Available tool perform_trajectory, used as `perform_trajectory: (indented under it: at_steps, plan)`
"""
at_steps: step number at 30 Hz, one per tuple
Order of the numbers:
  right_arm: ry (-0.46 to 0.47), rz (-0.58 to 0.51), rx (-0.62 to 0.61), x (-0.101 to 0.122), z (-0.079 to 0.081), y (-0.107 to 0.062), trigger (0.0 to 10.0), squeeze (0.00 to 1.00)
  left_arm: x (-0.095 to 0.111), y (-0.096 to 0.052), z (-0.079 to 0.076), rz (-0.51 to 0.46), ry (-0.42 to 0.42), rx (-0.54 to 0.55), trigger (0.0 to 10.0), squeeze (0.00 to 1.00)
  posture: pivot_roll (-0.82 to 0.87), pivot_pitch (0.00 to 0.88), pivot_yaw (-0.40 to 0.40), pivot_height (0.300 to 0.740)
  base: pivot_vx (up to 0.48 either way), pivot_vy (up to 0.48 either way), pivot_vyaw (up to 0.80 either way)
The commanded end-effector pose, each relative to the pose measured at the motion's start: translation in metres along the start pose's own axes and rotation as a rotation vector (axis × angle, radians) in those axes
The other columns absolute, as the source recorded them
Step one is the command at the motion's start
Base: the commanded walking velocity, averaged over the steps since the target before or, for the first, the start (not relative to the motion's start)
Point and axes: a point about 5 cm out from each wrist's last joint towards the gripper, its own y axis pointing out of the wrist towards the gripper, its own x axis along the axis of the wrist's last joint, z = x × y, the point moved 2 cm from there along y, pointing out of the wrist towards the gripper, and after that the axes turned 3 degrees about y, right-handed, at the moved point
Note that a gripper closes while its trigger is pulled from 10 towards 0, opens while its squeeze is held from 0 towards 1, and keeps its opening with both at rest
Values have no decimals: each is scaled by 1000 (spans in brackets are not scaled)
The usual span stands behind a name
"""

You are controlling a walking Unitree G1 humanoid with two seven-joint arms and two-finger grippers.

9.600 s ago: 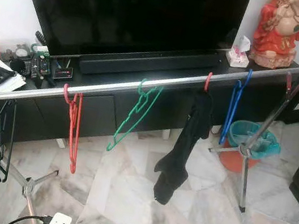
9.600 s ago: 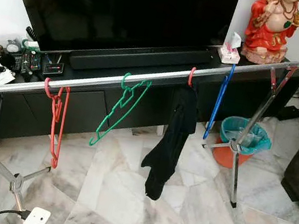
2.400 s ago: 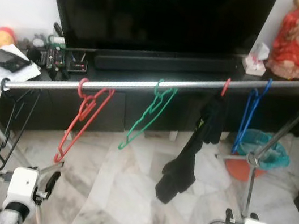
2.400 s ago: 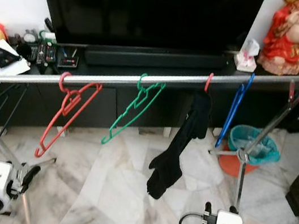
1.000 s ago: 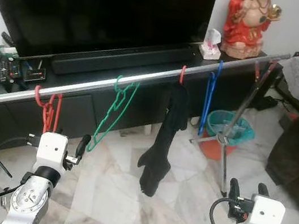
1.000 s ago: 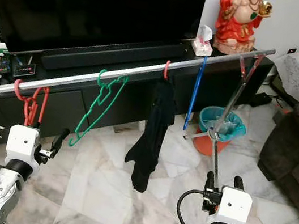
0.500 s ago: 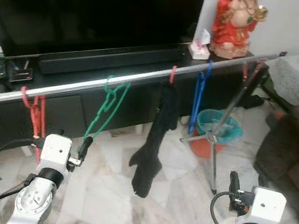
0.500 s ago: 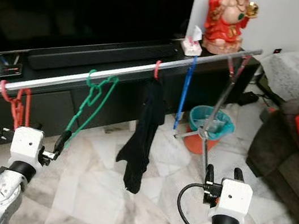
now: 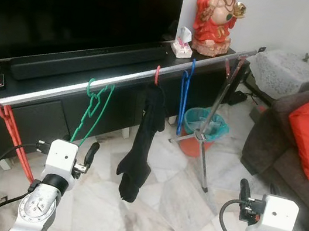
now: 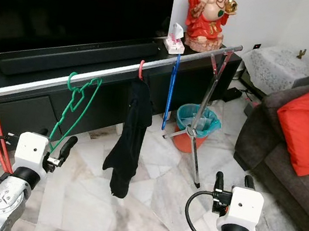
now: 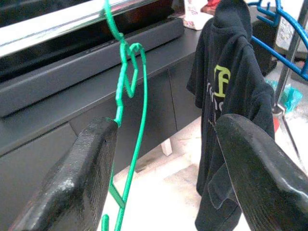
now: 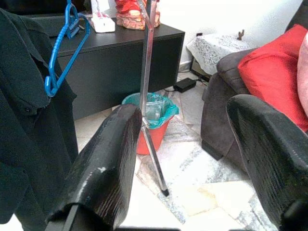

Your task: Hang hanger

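A silver rail point(image 9: 119, 78) runs at a slant across a living room, in front of a black TV cabinet point(image 9: 116, 94). On it hang a red hanger point(image 9: 7, 126), a green hanger point(image 9: 93, 108), a black T-shirt point(image 9: 141, 143) on a red-hooked hanger, and a blue hanger point(image 9: 185, 94) just right of the T-shirt. The left gripper point(image 11: 163, 159) is raised just below the rail, its jaws apart and empty, with the green hanger and the T-shirt showing between its two black fingers point(image 11: 82, 178). The right gripper point(image 12: 187, 159) is held well above the marble floor point(image 10: 150, 210), jaws likewise spread with nothing between them, facing the rack's tripod leg point(image 12: 149, 96) and a teal-lined bin point(image 12: 154, 108) beyond it. A red statue point(image 9: 217, 16) and a tissue box point(image 9: 182, 46) stand on the cabinet; a dark sofa point(image 10: 294, 168) with a red cushion point(image 10: 308, 120) sits to the right.
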Motion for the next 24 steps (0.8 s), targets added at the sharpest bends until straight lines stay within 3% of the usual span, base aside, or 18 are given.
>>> perform_trajectory:
  at_steps: [1, 10, 13, 24]
  plan:
    - [12, -4, -4, 3, 1, -1, 10000, 0, -1, 1, 1, 6, 21, -8, 10000, 0, -33, 0, 38, 740, 0, -296, -650]
    - [-1, -9, -21, 4, -7, 1, 10000, 0, 0, 2, -9, -6, 32, -43, 10000, 0, -62, 0, 47, 740, 0, -66, -645]
    - [-7, -15, -34, 7, -11, 2, 10000, 0, 1, 9, -13, -14, 5, -48, 10000, 0, -62, 0, 41, 740, 0, -162, -650]
    - [-6, -21, -7, 9, -4, 6, 10000, 0, 1, 7, -12, -21, 20, -37, 10000, 0, -45, 0, 21, 740, 0, -72, -646]
